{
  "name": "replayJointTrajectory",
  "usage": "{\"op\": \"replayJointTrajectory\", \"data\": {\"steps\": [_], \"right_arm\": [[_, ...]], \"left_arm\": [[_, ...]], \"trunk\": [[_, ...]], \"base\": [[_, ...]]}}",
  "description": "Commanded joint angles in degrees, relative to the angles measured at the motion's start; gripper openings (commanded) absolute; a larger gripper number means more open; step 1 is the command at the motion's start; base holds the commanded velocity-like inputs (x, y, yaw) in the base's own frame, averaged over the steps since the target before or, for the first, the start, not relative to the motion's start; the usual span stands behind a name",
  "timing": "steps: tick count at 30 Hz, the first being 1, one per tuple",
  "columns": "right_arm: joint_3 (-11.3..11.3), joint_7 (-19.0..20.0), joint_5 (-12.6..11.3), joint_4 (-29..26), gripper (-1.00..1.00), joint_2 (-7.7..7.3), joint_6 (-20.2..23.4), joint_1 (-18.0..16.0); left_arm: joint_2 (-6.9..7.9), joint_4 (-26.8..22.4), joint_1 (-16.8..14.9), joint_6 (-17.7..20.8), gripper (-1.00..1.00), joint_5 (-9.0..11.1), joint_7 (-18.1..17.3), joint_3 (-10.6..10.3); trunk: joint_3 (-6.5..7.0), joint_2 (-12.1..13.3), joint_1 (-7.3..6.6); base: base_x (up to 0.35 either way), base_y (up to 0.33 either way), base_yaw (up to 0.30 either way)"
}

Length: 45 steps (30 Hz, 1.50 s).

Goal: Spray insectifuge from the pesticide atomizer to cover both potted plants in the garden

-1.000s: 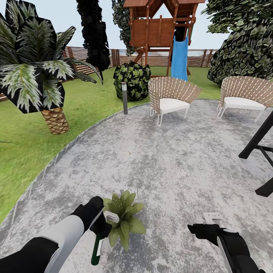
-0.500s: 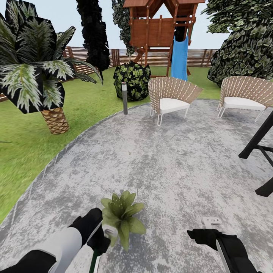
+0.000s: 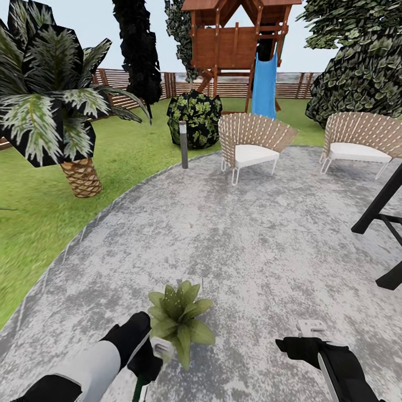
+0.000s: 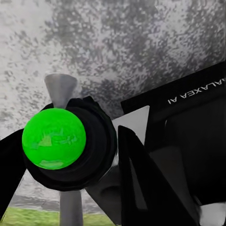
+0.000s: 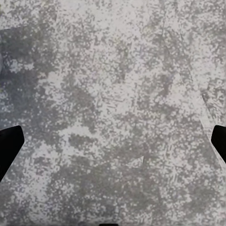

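Left gripper (image 3: 149, 357) clamps the spray bottle (image 3: 161, 347) beside a potted plant (image 3: 180, 319) on the patio (image 3: 234, 234); right gripper (image 3: 310, 330) spread wide, holding nothing.

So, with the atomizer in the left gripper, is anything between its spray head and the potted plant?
Nothing visible is. In the head view the left gripper holds the pesticide atomizer with its pale spray head right beside the potted plant leaves, on open patio.
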Motion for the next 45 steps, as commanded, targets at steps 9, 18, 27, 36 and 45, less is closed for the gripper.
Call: {"op": "replayJointTrajectory", "data": {"steps": [9, 18, 27, 36, 45], "right_arm": [[-0.1, 0.5, 0.6, -0.1, 1.0, 0.01, 0.2, 0.0], [-0.1, 0.5, 0.6, -0.1, 1.0, 0.01, 0.2, -0.1], [0.0, 0.5, 0.6, -0.1, 1.0, 0.01, 0.2, 0.0], [0.0, 0.5, 0.6, -0.1, 1.0, 0.01, 0.2, 0.0], [0.0, 0.6, 0.6, -0.1, 1.0, 0.01, 0.2, 0.0]], "left_arm": [[0.03, 0.2, -10.1, 0.3, -1.0, -0.6, -0.6, -0.1], [-0.01, 4.3, -17.0, 0.4, -1.0, -0.8, -0.7, -0.2], [0.13, 4.1, -11.8, 0.1, -1.0, -0.7, -0.6, -0.1], [0.24, 4.0, -2.8, 0.1, -1.0, -0.6, -0.7, -0.1], [0.2, 4.0, -2.5, 0.1, -1.0, -0.6, -0.7, 0.0]], "trunk": [[-0.05, 0.0, -0.01], [-0.05, 0.0, -0.01], [-0.05, 0.0, -0.01], [-0.05, 0.0, -0.01], [-0.05, 0.0, -0.01]], "base": [[0.0, 0.0, 0.0], [0.0, 0.0, 0.0], [0.0, 0.0, 0.0], [0.0, 0.0, 0.0], [0.0, 0.0, 0.0]]}}
